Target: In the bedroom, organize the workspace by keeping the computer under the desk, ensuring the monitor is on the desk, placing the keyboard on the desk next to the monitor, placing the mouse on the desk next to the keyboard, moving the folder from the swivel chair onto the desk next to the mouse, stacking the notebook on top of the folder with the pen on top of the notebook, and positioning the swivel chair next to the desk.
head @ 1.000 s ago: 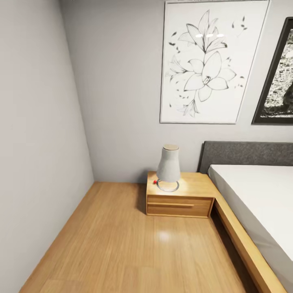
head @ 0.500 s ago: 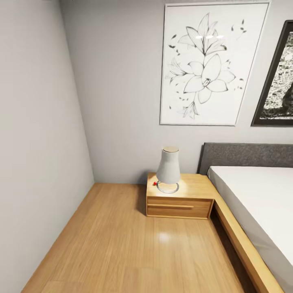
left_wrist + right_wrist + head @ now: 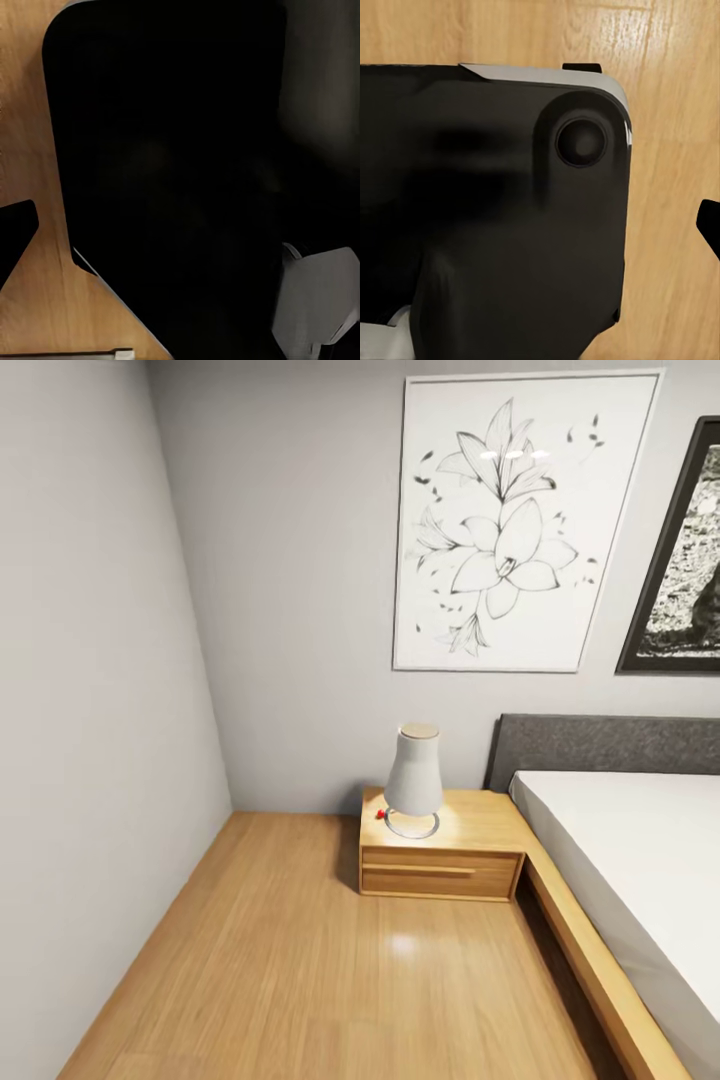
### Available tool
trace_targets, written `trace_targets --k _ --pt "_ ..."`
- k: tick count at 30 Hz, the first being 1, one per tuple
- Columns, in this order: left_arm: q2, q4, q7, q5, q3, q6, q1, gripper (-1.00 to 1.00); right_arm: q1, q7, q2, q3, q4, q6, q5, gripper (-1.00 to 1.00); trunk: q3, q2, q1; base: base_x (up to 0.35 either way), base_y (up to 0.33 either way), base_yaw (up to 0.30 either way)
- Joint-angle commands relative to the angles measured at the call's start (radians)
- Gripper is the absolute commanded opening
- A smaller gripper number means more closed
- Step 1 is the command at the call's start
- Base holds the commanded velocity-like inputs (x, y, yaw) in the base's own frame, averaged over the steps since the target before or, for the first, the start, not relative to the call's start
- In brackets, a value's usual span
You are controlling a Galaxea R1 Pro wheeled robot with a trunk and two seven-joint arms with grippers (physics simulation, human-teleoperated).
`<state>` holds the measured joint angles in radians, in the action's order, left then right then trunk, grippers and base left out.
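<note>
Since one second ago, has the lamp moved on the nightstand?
No. The lamp stands at the same place on the nightstand, beside the small red thing; the camera shifted.

Black robot body panel [image 3: 165,172] close under the left wrist camera, dark rounded housing with a round knob [image 3: 582,142] under the right wrist camera — tool fingers' state unreadable on both arms

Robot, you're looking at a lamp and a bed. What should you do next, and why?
Probably turn away to look for the desk. Ahead are a lamp on a nightstand, a bed and a flower picture in a wall corner, nothing to tidy.
</note>
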<state>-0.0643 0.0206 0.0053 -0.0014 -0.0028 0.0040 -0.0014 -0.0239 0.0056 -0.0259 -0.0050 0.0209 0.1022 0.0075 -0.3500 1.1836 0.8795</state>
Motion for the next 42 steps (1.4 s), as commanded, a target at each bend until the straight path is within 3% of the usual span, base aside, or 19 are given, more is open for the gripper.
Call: trace_targets --k 1,28,35,40,42 --pt "0.0 0.001 0.001 0.0 0.0 0.0 0.0 1.0 -0.001 0.001 0.0 -0.001 -0.001 0.003 0.001 1.0 0.002 -0.007 -0.004 0.0 0.0 0.0" --pt "-0.006 0.021 -0.006 0.003 0.002 -0.012 0.0 1.0 -0.001 0.001 0.003 0.004 0.006 0.028 0.005 1.0 0.087 -0.196 -0.107 0.0 0.0 -0.019" --pt "-0.013 0.087 -0.008 0.003 0.0 -0.023 0.0 1.0 -0.001 0.0 0.003 0.002 0.033 0.212 0.002 1.0 0.109 -0.245 -0.134 0.0 0.0 -0.223" --pt "-0.009 0.159 -0.008 0.003 0.0 -0.025 0.0 1.0 -0.001 0.001 0.003 0.002 0.043 0.426 0.002 1.0 0.124 -0.28 -0.153 0.0 0.0 -0.263" --pt "-0.006 0.183 -0.007 0.003 0.0 -0.026 0.0 1.0 -0.001 0.002 0.003 0.003 0.064 0.478 0.002 1.0 0.131 -0.294 -0.161 0.0 0.0 -0.285"
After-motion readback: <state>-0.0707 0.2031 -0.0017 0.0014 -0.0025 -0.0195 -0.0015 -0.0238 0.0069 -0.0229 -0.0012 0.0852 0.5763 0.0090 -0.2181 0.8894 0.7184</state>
